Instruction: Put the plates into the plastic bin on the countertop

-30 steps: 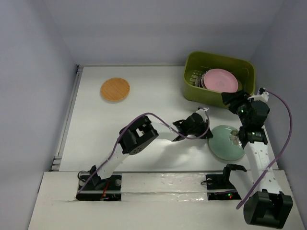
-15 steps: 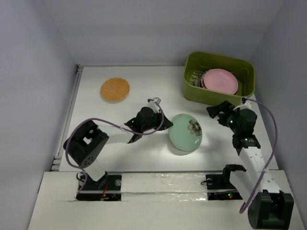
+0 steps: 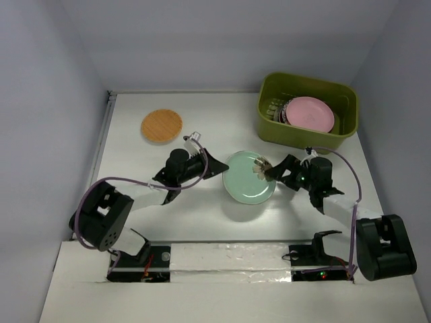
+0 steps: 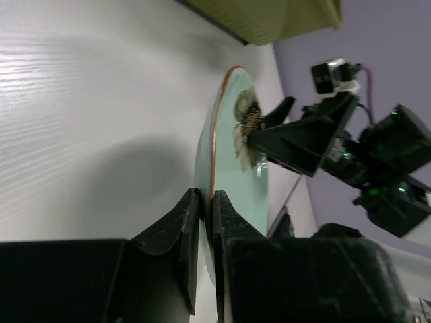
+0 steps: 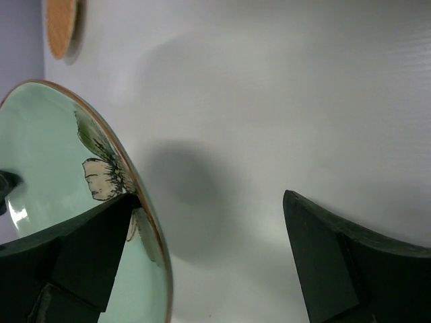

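A mint green plate [image 3: 248, 178] with a flower motif hangs tilted above the countertop [image 3: 202, 118] at mid-table. My left gripper [image 3: 217, 166] is shut on its left rim; in the left wrist view the fingers [image 4: 206, 196] pinch the plate [image 4: 229, 155] edge. My right gripper [image 3: 273, 171] stands open astride the right rim: one finger [image 5: 94, 232] lies over the plate [image 5: 47, 155] face, the other finger [image 5: 323, 242] stands well clear. A wood-tan plate [image 3: 161, 126] lies flat at the back left. The olive plastic bin [image 3: 340, 91] holds a pink plate [image 3: 310, 113].
Darker plates [image 3: 277, 111] stand in a rack behind the pink one in the bin. A metal rail [image 3: 101, 155] runs along the counter's left edge. Grey walls close in the sides and back. The wood-tan plate [image 5: 62, 23] shows in the right wrist view.
The left arm has drawn back to the left, carrying the mint plate from the front right to mid-table. The right gripper has opened wide and swung down to the plate's right rim.
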`<action>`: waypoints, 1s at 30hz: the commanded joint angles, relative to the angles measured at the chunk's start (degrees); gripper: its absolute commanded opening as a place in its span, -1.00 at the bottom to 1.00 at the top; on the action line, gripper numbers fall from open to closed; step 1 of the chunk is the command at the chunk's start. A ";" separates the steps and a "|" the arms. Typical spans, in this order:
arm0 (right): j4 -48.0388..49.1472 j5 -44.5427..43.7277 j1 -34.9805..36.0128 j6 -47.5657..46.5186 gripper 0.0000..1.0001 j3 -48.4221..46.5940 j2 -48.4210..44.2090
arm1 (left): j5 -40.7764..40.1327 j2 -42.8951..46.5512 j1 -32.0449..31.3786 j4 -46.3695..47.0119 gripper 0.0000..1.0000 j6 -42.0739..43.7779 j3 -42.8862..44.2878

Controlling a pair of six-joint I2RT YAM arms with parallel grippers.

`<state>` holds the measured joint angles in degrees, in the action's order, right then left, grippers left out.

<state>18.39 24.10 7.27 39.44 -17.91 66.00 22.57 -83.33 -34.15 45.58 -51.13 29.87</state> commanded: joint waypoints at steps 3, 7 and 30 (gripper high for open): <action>11.39 10.87 1.35 -0.07 0.89 -1.60 0.71 | 6.00 7.39 0.67 12.87 -1.00 -4.41 1.60; 15.70 16.85 1.87 2.83 0.25 -2.04 1.24 | 6.00 8.97 1.19 11.12 -1.00 -4.41 2.91; -10.57 -0.29 -16.22 0.37 -1.00 -57.21 16.87 | -16.85 34.20 1.19 -26.86 0.02 12.72 5.73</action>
<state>10.81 25.15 -6.52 39.46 -70.26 79.96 8.21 -50.43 -32.69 20.36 -40.88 36.71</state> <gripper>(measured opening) 0.101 0.507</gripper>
